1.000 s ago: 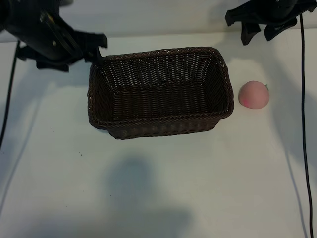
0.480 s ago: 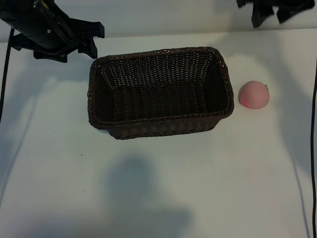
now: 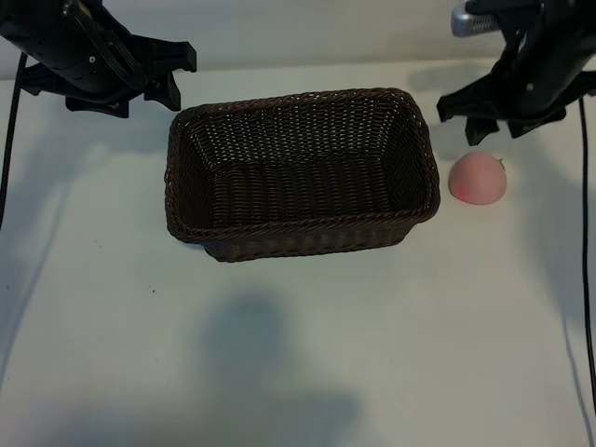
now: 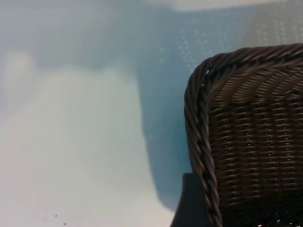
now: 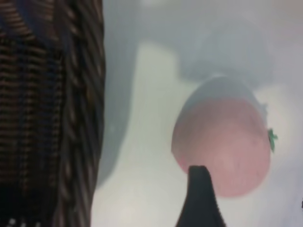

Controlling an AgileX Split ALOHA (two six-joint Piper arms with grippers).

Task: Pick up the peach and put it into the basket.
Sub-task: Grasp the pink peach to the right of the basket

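The pale-pink peach point(image 3: 478, 178) lies on the white table just right of the dark-brown wicker basket point(image 3: 414, 200), which has nothing in it. My right gripper point(image 3: 497, 128) hovers open just behind and above the peach, not touching it. In the right wrist view the peach point(image 5: 227, 137) sits beyond one dark fingertip point(image 5: 201, 198), with the basket wall point(image 5: 71, 118) beside it. My left gripper point(image 3: 182, 77) hangs open by the basket's back left corner, holding nothing. One finger point(image 4: 189, 203) and the braided rim point(image 4: 199, 118) show in the left wrist view.
Black cables point(image 3: 585, 242) trail down both sides of the table. White table surface point(image 3: 298, 354) stretches in front of the basket, crossed by a dark shadow.
The right arm has come down from the back edge to just above the peach. The left arm drew back slightly early on, then held still. Peach and basket have not moved.
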